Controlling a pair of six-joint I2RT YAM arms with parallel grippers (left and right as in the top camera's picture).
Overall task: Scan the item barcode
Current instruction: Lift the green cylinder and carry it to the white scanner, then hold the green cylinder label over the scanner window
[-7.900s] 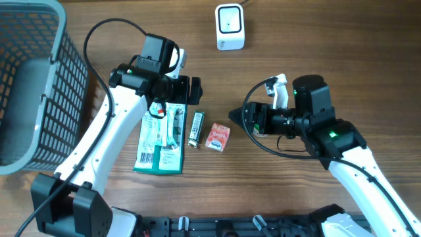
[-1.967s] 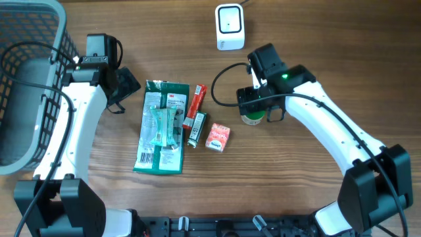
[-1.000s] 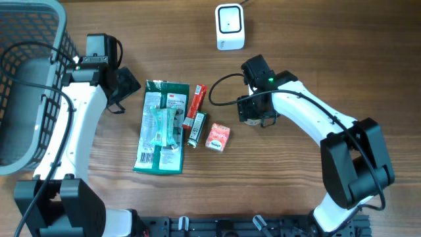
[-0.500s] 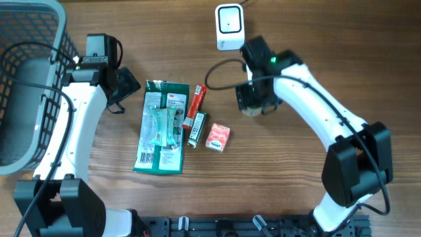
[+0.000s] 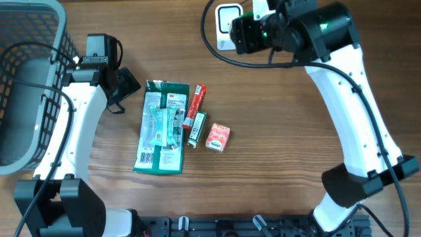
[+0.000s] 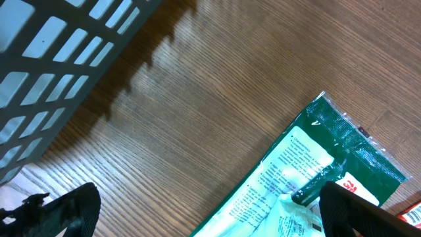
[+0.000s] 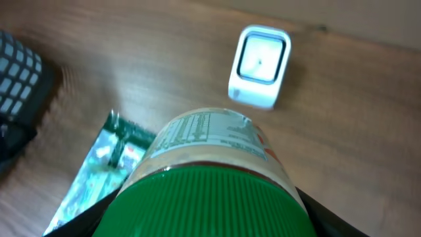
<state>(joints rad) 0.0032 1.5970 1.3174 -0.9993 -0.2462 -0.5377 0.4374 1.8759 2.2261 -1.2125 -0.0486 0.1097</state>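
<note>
Since half a second ago the right arm has swung up from mid-worktop to the top of the overhead frame, carrying the jar [image 7: 209,141] with it; the left arm has not shifted.

Nearest the robot's base, at centre left of the overhead view, a green packet [image 5: 161,128] lies flat on the wooden worktop [image 5: 283,151]. Just right of it sit a dark stick [image 5: 196,128] and a red stick [image 5: 195,105], with a small red box [image 5: 218,137] a little further right.

Beyond the packet's upper left corner, the left fingers [image 6: 59,210] stand wide apart over bare wood, holding nothing. The grey mesh basket [image 5: 26,85] sits beside them at the left edge.

Farthest off, at top centre, the right fingers [image 5: 239,31] grip the jar on either side. Its ribbed green lid [image 7: 204,197] fills the bottom of the right wrist view, and the printed label faces up. The white scanner [image 7: 258,66] lies past the jar, apart from it, its window showing.
</note>
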